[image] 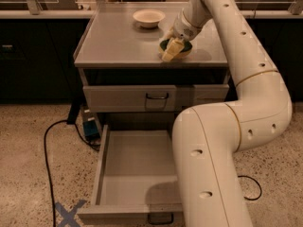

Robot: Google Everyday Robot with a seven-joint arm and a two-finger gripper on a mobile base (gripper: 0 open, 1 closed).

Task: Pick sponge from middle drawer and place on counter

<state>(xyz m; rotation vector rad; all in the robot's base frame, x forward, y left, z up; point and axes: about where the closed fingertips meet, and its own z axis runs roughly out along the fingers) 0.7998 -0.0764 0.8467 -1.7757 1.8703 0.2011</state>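
Observation:
The sponge (182,45) shows its dark green face at the front right of the counter (118,41), resting on or just above the surface. My gripper (171,50) reaches down from the white arm and is wide open at the sponge. Its pale yellow fingers (169,52) cover the sponge's left part. The middle drawer (137,174) is pulled out wide below, and the part of its flat grey tray that shows is bare. My arm's lower link hides its right side.
A round cream bowl (148,17) stands at the back of the counter. A closed drawer front (130,97) with a dark handle sits above the open drawer. A black cable (47,141) and a blue tape cross (67,213) lie on the speckled floor at left.

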